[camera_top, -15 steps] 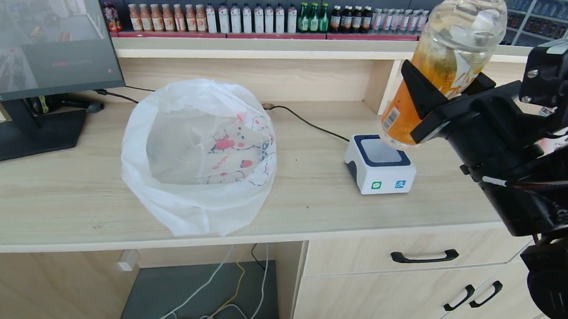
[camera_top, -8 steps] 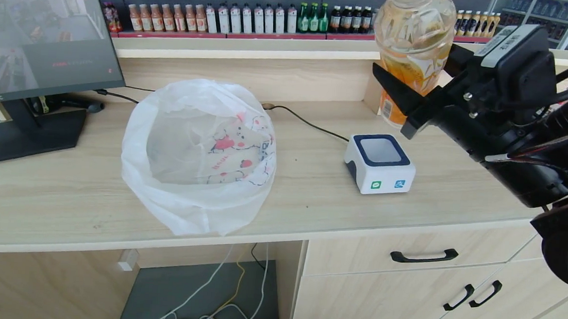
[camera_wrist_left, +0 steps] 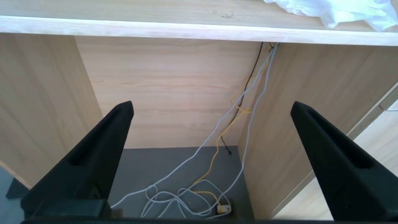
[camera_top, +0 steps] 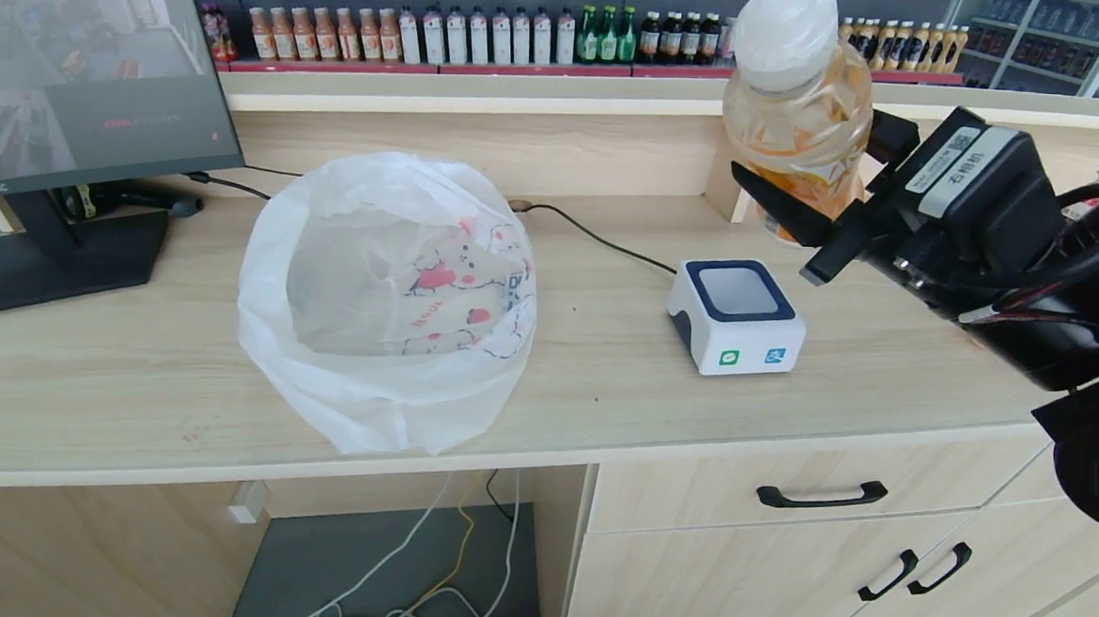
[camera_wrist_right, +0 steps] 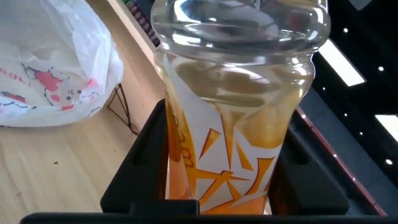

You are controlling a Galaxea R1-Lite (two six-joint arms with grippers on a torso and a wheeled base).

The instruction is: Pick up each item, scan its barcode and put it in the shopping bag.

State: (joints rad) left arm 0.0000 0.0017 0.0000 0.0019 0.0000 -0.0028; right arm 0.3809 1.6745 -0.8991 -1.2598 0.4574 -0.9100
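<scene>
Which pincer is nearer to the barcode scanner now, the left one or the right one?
Right. The right pincer, shut on the bottle, is in the air close beside the scanner. The left pincer is open higher than the countertop, in front of its edge, before the cables.

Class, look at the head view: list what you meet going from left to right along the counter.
Monitor → white shopping bag → barcode scanner → orange drink bottle, held in the air by the right gripper.
</scene>
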